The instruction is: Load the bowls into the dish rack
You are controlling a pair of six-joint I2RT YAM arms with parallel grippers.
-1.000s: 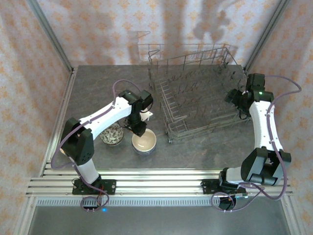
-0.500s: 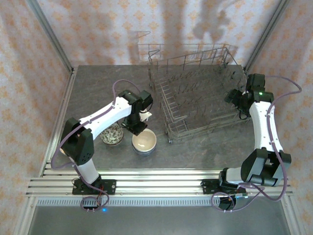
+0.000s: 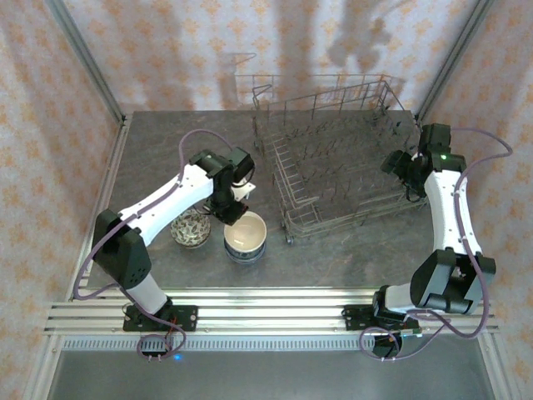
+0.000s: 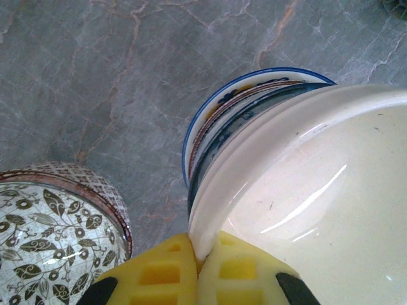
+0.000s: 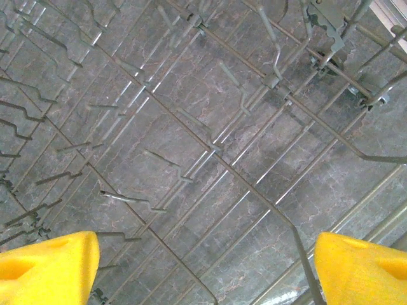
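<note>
1. The dish rack sits on the table, right of centre, toward the back.
2. A stack of bowls stands before the rack's front-left corner, apart from it.
3. A single bowl sits just left of the stack.
4. In the stack, the top bowl covers most of the bowl beneath.

White arms, black joints, purple cables looping alongside; yellow pads on the left claw and right claw.

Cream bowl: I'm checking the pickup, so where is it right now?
In the top view the cream bowl is front-left of the dish rack, over a blue-rimmed bowl and right of the leaf-patterned bowl, its rim pinched by the left gripper.
</note>
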